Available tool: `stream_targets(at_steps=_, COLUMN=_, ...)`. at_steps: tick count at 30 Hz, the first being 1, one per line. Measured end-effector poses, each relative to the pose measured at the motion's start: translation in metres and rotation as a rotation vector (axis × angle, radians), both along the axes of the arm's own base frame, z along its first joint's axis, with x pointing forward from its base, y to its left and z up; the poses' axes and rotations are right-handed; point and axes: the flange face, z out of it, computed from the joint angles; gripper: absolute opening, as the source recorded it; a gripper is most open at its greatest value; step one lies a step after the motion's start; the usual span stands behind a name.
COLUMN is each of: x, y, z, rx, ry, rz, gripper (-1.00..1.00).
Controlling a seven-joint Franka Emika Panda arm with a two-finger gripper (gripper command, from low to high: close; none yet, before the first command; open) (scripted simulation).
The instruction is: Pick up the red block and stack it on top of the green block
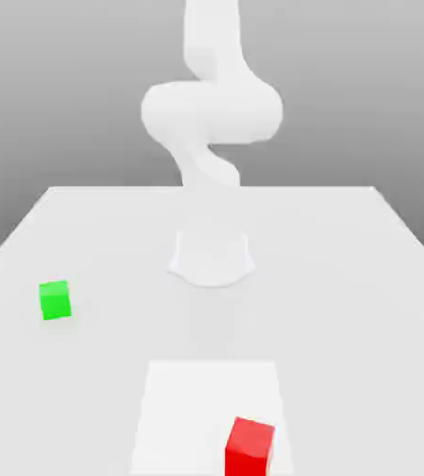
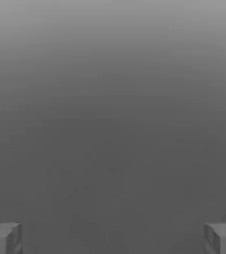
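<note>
The red block [image 1: 249, 446] is a small bright red cube near the table's front edge, a little to the exterior view's right of centre, resting on a paler square patch [image 1: 188, 400]. The green block [image 1: 55, 300] is a same-sized green cube on the table at the exterior view's left, well apart from the red one. In the hand view my gripper [image 2: 113, 238] is open, its two grey fingertips [image 2: 3, 238] set far apart, with nothing between them and plain grey backdrop beyond.
The white arm [image 1: 211, 112] rises from its round base [image 1: 211, 256] at the middle of the white table [image 1: 346, 279]. The table's far edge runs behind the base, and its sides slope outward toward the front.
</note>
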Motion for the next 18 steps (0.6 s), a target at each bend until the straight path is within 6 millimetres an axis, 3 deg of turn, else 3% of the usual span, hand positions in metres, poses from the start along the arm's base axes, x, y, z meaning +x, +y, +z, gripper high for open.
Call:
stream_targets(at_steps=4, x=0.049, y=0.007, z=-0.065, rx=0.007, ry=0.116, rz=-0.048, gripper=0.0)
stream_targets(at_steps=9, x=0.093, y=0.013, z=-0.151, rx=0.019, ry=0.254, rz=-0.101, gripper=0.0)
stream_targets(at_steps=14, x=0.119, y=0.019, z=-0.243, rx=0.039, ry=0.391, rz=-0.149, gripper=0.0)
stream_targets(at_steps=18, x=0.127, y=0.025, z=-0.318, rx=0.059, ry=0.5, rz=-0.185, gripper=0.0)
